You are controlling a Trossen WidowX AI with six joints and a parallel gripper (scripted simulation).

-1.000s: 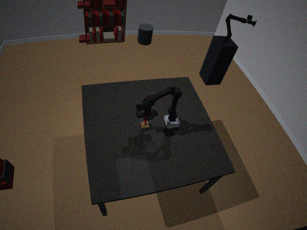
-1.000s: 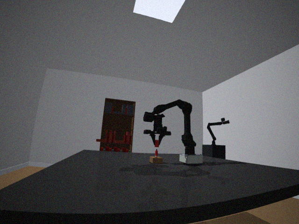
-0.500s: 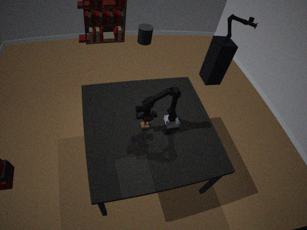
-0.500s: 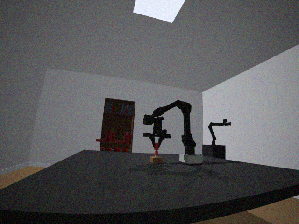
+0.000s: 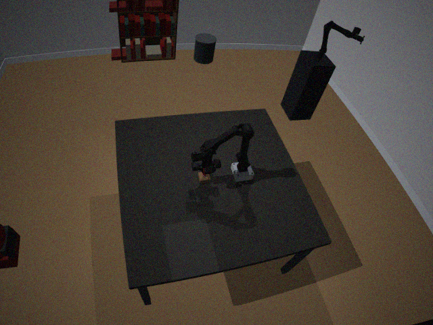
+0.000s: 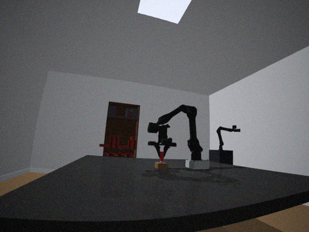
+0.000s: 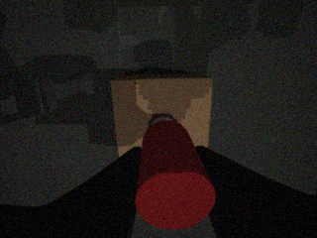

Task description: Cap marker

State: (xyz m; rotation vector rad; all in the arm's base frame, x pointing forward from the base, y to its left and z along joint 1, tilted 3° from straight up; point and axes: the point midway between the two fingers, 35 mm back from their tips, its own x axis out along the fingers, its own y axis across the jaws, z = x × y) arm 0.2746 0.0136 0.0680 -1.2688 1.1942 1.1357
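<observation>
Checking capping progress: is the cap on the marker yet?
On it, seating depth unclear: the cap, gripped by the gripper, reaches down to the holder block.

The red cap [image 7: 174,181] fills the centre, pinched between two dark fingers rising from the 7 and 5 o'clock corners. Its far end, toward 12 o'clock, meets a small greyish marker [image 7: 160,119] tip over the tan holder block [image 7: 192,109] on the dim table [image 7: 59,153]

Dim room: tan floor [image 5: 52,139], pale walls [image 6: 75,120], a bookcase [image 5: 147,29] and a dark bin [image 5: 204,47] at the back wall, a bright ceiling panel [image 6: 163,9].
</observation>
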